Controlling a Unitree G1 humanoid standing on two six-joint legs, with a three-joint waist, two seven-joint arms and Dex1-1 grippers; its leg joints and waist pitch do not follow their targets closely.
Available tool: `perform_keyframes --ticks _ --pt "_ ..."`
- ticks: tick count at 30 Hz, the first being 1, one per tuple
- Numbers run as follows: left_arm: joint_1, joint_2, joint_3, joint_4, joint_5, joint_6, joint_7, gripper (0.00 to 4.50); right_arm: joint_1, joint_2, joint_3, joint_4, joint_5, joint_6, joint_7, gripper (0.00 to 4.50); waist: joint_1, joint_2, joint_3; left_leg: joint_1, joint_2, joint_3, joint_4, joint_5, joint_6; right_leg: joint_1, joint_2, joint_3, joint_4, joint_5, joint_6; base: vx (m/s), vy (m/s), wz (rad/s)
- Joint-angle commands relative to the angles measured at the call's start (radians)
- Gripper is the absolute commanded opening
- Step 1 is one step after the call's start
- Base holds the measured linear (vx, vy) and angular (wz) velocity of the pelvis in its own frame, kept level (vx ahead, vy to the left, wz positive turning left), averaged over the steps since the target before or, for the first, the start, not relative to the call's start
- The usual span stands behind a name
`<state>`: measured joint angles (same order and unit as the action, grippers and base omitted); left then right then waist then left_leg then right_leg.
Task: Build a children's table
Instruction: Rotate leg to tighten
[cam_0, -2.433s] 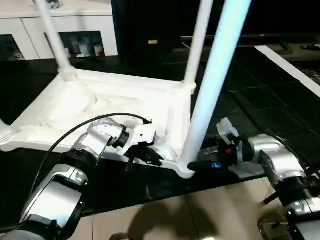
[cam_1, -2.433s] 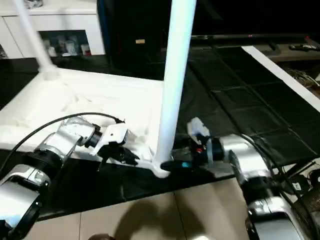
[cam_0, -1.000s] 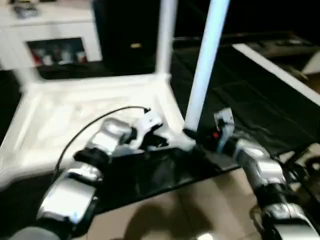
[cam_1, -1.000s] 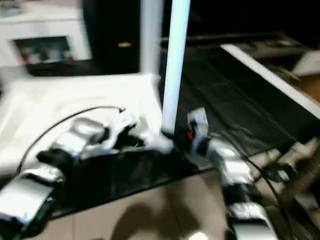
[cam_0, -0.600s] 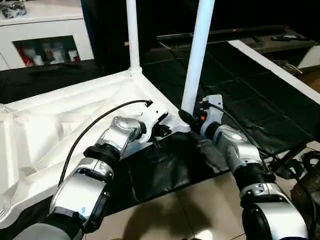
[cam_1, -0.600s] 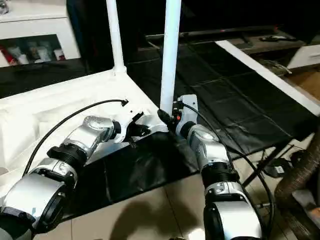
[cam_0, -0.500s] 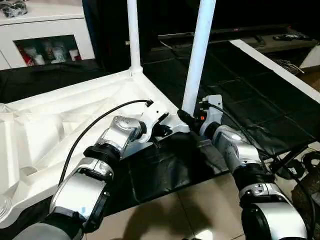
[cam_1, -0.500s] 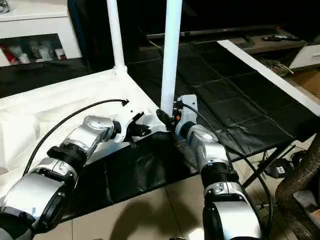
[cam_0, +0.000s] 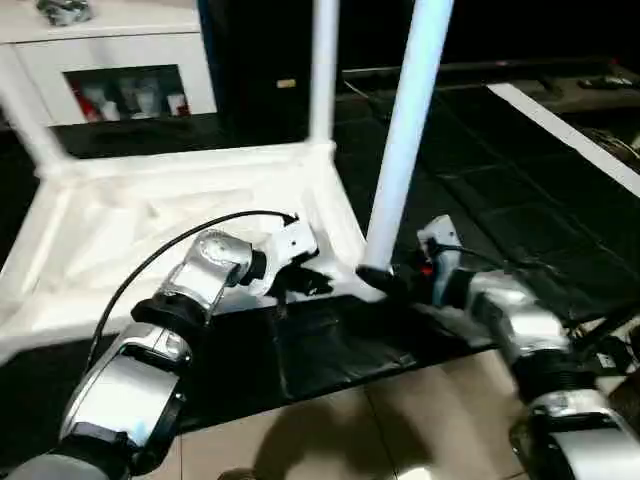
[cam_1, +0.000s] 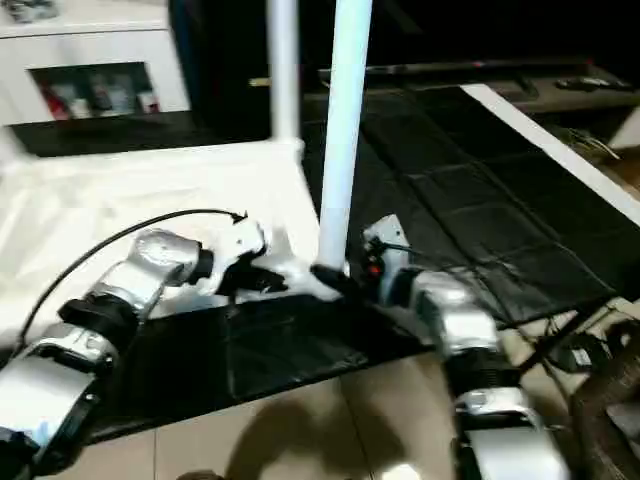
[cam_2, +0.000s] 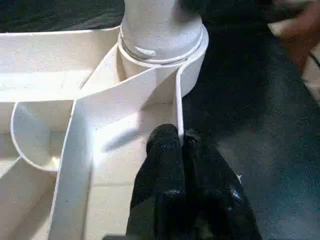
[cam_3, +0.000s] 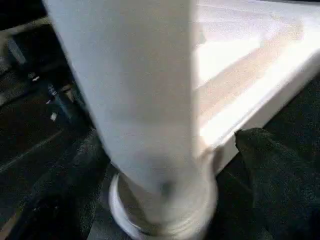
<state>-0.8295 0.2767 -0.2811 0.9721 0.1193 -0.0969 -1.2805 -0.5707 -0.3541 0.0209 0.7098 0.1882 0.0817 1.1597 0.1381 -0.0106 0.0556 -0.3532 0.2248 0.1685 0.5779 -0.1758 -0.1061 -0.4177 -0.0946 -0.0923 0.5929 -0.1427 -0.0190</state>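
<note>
The children's table (cam_0: 150, 210) lies upside down on a black mat, its white ribbed underside facing up and round white legs standing at the corners. My left gripper (cam_0: 303, 283) is shut on the thin frame wall beside the near corner; its black fingers (cam_2: 167, 165) pinch that wall just below the leg socket (cam_2: 160, 40). The near leg (cam_0: 405, 140) rises from that corner. My right gripper (cam_0: 382, 278) is at the leg's foot, open, with one finger (cam_3: 280, 185) on each side of the leg (cam_3: 145, 100) and a gap showing.
A white cabinet (cam_0: 120, 60) with glass doors stands at the back left. The black mat (cam_0: 500, 170) runs right to a white strip (cam_0: 570, 130). Beige floor tiles (cam_0: 400, 430) lie in front. Cables and a hose (cam_1: 600, 380) hang low right.
The camera has shifted. My right gripper's fingers are still open around the near leg's foot. The left gripper keeps its pinch on the frame wall.
</note>
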Motion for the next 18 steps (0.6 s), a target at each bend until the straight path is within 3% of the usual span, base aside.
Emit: perform_keyframes --ticks 1,5,9,10,11,16,18 --pt "-0.003 0.016 -0.041 -0.023 0.01 -0.059 -0.111 0.0 -0.001 -0.027 0.024 -0.012 0.004 -0.041 0.098 4.25 -0.004 -0.006 -0.074 0.001 0.005 0.015 -0.059 -0.216 0.071 0.068 -0.047 0.04 -0.06 -0.243 -0.229 0.0 0.0 0.0" --pt "0.005 0.026 -0.063 -0.034 0.016 -0.09 -0.176 0.0 -0.009 -0.041 0.054 -0.023 0.022 -0.026 0.222 4.25 0.001 -0.007 -0.073 0.003 0.005 0.016 -0.059 -0.227 0.074 0.064 -0.048 0.04 -0.066 -0.299 -0.213 0.0 0.0 0.0" --pt "0.001 0.033 -0.085 -0.025 0.03 -0.116 -0.192 0.0 -0.024 -0.039 0.096 -0.009 0.016 -0.022 0.302 3.9 0.003 -0.004 -0.073 0.004 0.01 0.014 -0.061 -0.232 0.067 0.061 -0.046 0.039 -0.061 -0.281 -0.227 0.0 0.0 0.0" --pt "0.0 0.033 -0.087 -0.021 0.033 -0.123 -0.191 0.0 -0.028 -0.037 0.101 0.0 0.013 -0.029 0.309 3.87 0.003 -0.012 -0.074 0.004 0.009 0.014 -0.061 -0.231 0.066 0.061 -0.045 0.039 -0.061 -0.28 -0.226 0.0 0.0 0.0" --pt "0.0 0.033 -0.087 -0.021 0.033 -0.123 -0.191 0.0 -0.028 -0.037 0.101 0.0 0.013 -0.029 0.309 3.8 0.004 -0.008 -0.074 0.003 0.01 0.013 -0.061 -0.226 0.063 0.061 -0.047 0.04 -0.059 -0.282 -0.226 0.0 0.0 0.0" --pt "-0.001 0.022 -0.083 -0.018 0.03 -0.133 -0.179 0.0 -0.06 0.009 0.117 0.051 -0.003 -0.059 0.314 3.34 0.004 -0.011 -0.074 0.002 0.01 0.013 -0.061 -0.228 0.056 0.059 -0.051 0.04 -0.061 -0.318 -0.212 0.0 0.0 0.0" --pt "0.004 0.022 -0.083 -0.022 0.028 -0.135 -0.181 0.0 -0.064 0.019 0.12 0.052 0.001 -0.054 0.32 3.1 0.004 -0.011 -0.075 0.0 0.01 0.013 -0.06 -0.213 0.061 0.06 -0.05 0.04 -0.058 -0.289 -0.217 0.0 0.0 0.0"
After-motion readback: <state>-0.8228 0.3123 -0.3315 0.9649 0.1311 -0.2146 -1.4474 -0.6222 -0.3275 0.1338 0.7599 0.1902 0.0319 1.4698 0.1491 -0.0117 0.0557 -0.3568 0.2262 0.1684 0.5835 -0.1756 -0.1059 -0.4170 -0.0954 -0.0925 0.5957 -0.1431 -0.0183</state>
